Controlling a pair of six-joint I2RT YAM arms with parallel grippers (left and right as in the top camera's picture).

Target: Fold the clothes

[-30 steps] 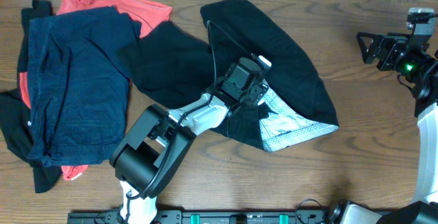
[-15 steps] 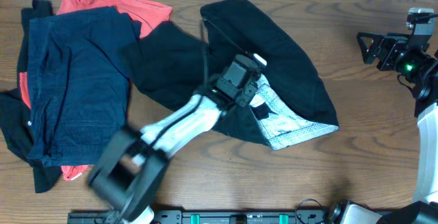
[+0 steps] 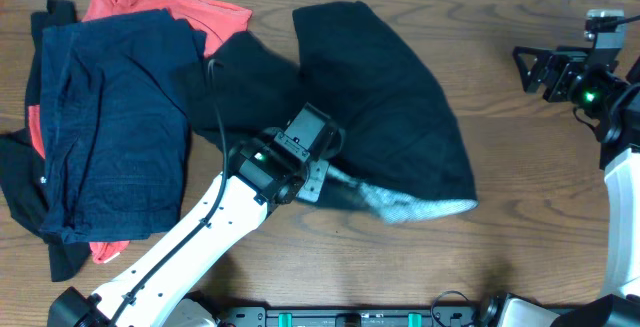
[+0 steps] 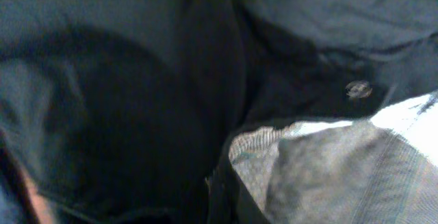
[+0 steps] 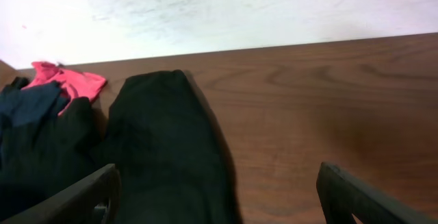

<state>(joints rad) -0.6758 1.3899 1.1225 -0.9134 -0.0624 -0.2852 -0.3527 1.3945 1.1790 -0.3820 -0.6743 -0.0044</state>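
Cloth of the black garment (image 3: 385, 97) lay spread across the middle of the table (image 3: 540, 217). A strip of its pale mesh lining (image 3: 415, 207) was turned out along the near edge, which suggested a fold only part made. The left gripper (image 3: 322, 170) was raised above the garment's near-left edge, just beside that lining, probably lifting the hem. Its wrist view showed only dark folds, grey mesh and a small snap (image 4: 358, 89). The jaws were closed, apparently on the fabric.

The right gripper (image 5: 217, 172) hung well apart from the garment, off its far-right side, seemingly parked out of the way. Its jaws were spread wide and touched nothing. The navy garment (image 3: 110, 127) and the coral-red garment (image 3: 150, 7) lay heaped to the left of the black one, apparently not yet folded.
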